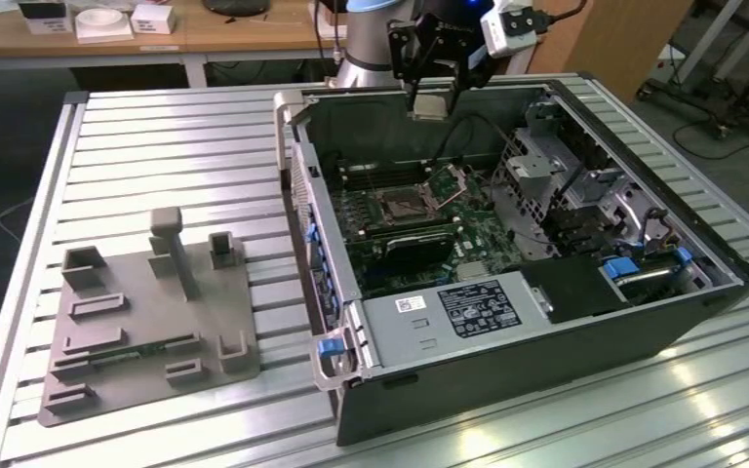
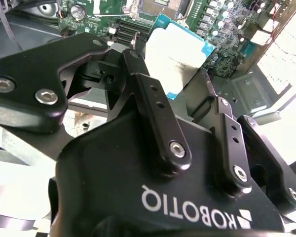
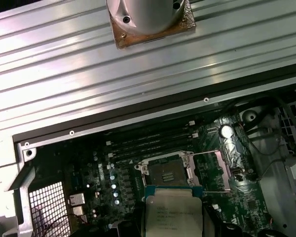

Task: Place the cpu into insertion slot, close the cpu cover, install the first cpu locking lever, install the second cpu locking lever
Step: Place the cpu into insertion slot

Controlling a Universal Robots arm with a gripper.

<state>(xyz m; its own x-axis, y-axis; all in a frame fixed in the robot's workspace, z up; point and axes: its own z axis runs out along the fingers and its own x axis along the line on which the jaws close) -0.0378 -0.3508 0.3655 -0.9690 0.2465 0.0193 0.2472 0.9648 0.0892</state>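
Observation:
My gripper point(image 1: 429, 97) hangs above the far wall of the open computer case point(image 1: 687, 292), shut on the cpu point(image 1: 429, 104), a flat square chip with a silvery top. In the second wrist view the black fingers point(image 2: 148, 98) clamp the cpu point(image 2: 175, 54) by two opposite edges. The insertion slot point(image 1: 394, 207) lies on the green board inside the case, dark centre exposed. The cpu cover point(image 1: 456, 180) stands tilted up at the slot's side on the exterior view's right. In the first wrist view the cpu point(image 3: 173, 212) hovers just short of the open insertion slot point(image 3: 166, 174).
A grey box with a white label point(image 1: 459, 307) fills the case's near end. Black memory slots point(image 3: 148, 140) run beside the socket. A grey fixture plate point(image 1: 153, 322) lies on the slatted table point(image 1: 167, 146) at the exterior view's left. The arm's base point(image 3: 150, 17) stands behind the case.

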